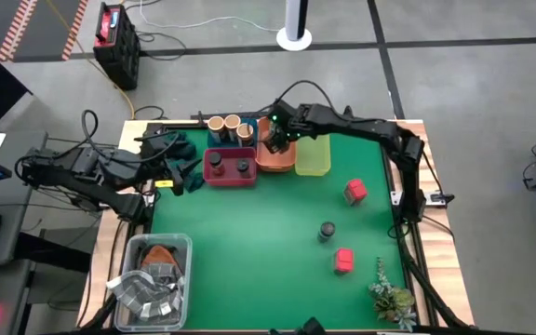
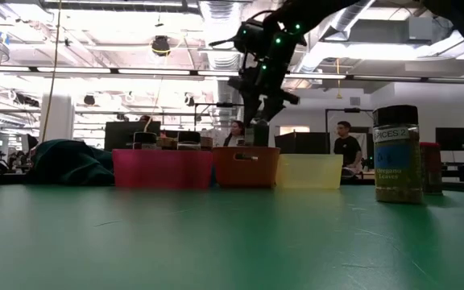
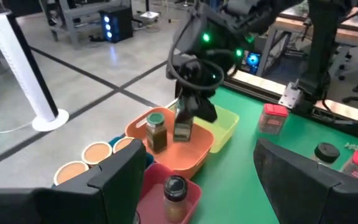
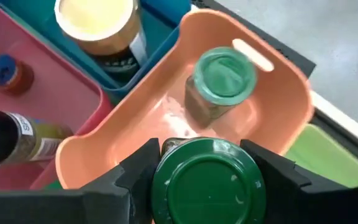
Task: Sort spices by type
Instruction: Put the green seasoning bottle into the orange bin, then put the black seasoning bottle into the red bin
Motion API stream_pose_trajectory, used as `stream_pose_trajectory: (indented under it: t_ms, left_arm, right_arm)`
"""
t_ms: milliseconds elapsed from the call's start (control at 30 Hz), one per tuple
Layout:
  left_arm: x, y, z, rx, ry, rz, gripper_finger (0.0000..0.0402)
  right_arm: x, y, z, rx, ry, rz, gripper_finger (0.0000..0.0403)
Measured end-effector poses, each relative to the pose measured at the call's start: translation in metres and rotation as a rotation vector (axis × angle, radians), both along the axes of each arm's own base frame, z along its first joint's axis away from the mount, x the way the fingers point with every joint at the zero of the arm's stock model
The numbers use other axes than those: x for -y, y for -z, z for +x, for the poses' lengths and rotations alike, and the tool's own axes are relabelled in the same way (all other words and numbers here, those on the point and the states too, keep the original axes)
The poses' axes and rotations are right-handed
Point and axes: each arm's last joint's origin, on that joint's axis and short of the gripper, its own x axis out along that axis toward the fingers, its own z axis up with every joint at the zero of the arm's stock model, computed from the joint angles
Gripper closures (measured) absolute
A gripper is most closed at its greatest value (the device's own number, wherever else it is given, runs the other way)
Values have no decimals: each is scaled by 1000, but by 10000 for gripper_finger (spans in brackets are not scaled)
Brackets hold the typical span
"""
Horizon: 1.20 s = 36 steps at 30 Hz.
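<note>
My right gripper (image 4: 205, 163) is over the orange tray (image 1: 275, 158) at the table's far edge, shut on a green-lidded spice jar (image 4: 205, 182). A second green-lidded jar (image 4: 219, 84) stands on the tray's floor beside it. Tan-topped jars (image 1: 231, 125) stand in the blue tray. Two dark-topped jars (image 1: 229, 165) stand in the magenta tray. A dark-topped jar (image 1: 327, 231) and two pink boxes (image 1: 355, 192) (image 1: 343, 260) rest on the green mat. My left gripper (image 3: 197, 186) waits open, left of the magenta tray. My right gripper pinches the green-lidded jar at its lid (image 4: 166, 180), one finger on either side. The fingers (image 3: 191, 102) come from above, pointing down. The jar hangs upright below them with its lower part (image 3: 182, 132) inside the orange tray; whether it touches the floor cannot be told.
The yellow-green tray (image 1: 313, 156) sits right of the orange one. A clear tub of grey packets (image 1: 152, 279) stands at the near left corner and a small plant (image 1: 391, 296) at the near right. The green mat (image 1: 249, 251) is bare in the middle.
</note>
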Motion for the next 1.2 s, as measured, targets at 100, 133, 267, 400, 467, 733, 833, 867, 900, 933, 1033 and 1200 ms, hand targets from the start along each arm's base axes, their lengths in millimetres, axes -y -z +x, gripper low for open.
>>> stream_pose_trajectory:
  t_ms: [100, 133, 267, 400, 467, 733, 833, 867, 900, 933, 1033, 1200]
  left_arm:
    - [0, 0, 0, 1, -2, 0, 118]
    - [0, 0, 0, 2, -3, -2, 118]
    - [0, 0, 0, 4, -4, -3, 118]
    - [0, 0, 0, 4, -4, -4, 118]
    - [0, 0, 0, 10, -6, -13, 118]
    - [0, 0, 0, 29, -14, -40, 118]
    - [0, 0, 0, 30, -14, -41, 118]
    - [0, 0, 0, 30, -14, -41, 118]
    - [0, 0, 0, 29, -14, -41, 118]
    - [0, 0, 0, 29, -14, -41, 118]
    - [0, 0, 0, 33, -3, -53, 118]
    - [2, 1, 1, 37, 45, -94, 118]
  right_arm:
    - [-3, 9, 0, -6, 7, 13, 175]
    - [-4, 11, 0, -5, 11, 16, 175]
    - [-3, 20, 0, 12, 41, 28, 175]
    - [-4, 24, -1, 15, 56, 36, 173]
    - [-5, 25, 0, 15, 52, 35, 170]
    - [-7, 26, 0, 7, 43, 36, 144]
    - [-7, 25, 0, 9, 38, 42, 138]
    - [-7, 25, 0, 11, 36, 45, 137]
    - [-7, 25, 0, 10, 34, 47, 137]
    - [-7, 25, 0, 10, 30, 50, 137]
    - [-7, 25, 0, 2, 15, 45, 136]
    - [-10, 18, -7, -16, 10, 52, 136]
